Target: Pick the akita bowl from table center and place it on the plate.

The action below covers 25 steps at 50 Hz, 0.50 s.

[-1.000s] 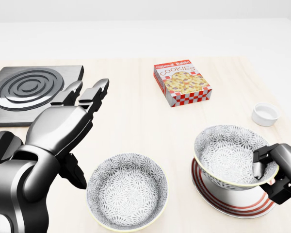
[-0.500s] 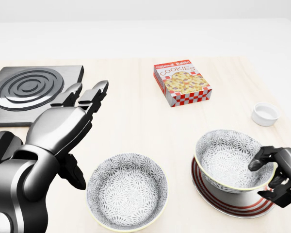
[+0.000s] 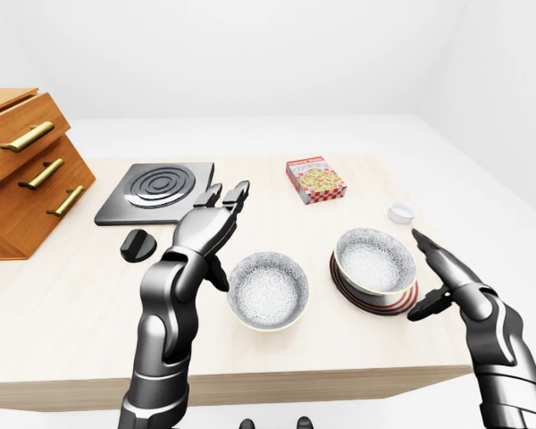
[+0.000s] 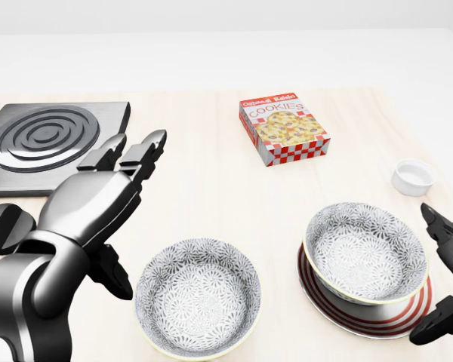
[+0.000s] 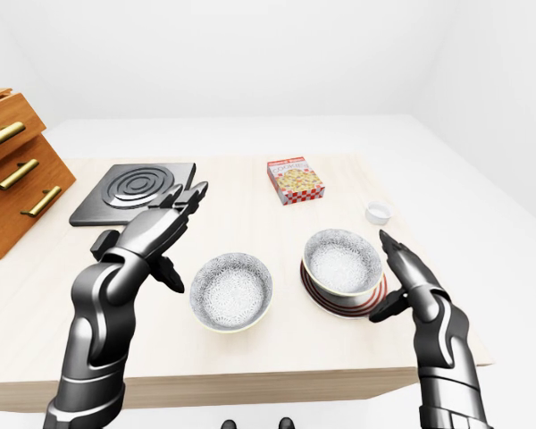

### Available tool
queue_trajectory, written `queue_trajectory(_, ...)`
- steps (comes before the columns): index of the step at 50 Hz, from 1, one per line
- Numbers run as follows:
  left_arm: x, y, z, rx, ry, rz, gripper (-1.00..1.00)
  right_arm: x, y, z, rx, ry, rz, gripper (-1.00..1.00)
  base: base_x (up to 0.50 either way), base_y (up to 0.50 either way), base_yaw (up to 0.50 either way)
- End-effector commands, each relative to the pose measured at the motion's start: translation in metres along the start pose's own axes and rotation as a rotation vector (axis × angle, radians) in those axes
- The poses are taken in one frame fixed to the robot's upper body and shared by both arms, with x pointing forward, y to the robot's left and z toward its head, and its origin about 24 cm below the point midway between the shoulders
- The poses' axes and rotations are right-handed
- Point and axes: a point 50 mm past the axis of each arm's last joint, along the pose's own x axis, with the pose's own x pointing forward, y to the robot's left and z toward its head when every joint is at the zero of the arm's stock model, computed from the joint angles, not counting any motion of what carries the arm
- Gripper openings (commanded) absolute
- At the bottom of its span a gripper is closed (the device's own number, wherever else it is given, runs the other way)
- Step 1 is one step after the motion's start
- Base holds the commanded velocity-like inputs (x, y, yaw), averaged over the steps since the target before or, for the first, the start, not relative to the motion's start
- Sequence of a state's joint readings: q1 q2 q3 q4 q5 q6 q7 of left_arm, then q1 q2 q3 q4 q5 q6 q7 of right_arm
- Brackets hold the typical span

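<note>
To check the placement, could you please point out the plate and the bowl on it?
plate (image 4: 377, 321): head view, red-striped rim.
bowl (image 4: 365, 249): head view, patterned inside bottom.

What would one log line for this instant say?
akita bowl: on plate | right hand: open, beside bowl | left hand: open, empty

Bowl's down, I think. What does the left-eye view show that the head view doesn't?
Left-eye only: the wooden drawers at left and the table's near edge. Head only: the cookie box lettering, readable. Both: the akita bowl sitting on the striped plate, a second bowl to its left, and the left hand and right hand open, neither touching it.
</note>
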<state>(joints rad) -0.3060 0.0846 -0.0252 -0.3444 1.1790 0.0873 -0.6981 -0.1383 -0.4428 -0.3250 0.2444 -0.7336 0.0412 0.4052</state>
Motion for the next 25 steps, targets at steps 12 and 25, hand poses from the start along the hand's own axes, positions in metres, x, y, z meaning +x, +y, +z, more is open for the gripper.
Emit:
queue_trajectory(12,-0.007,0.014,0.003,-0.165,-0.115,0.113,1.00,-0.071,-0.050,0.099,0.168,-0.554,-0.155,1.00,0.00,0.00,0.00)
queue_trajectory(25,-0.017,0.037,0.012,-0.327,-0.259,0.319,1.00,-0.082,-0.059,0.176,0.321,-0.906,-0.298,1.00,0.00,0.00,0.00)
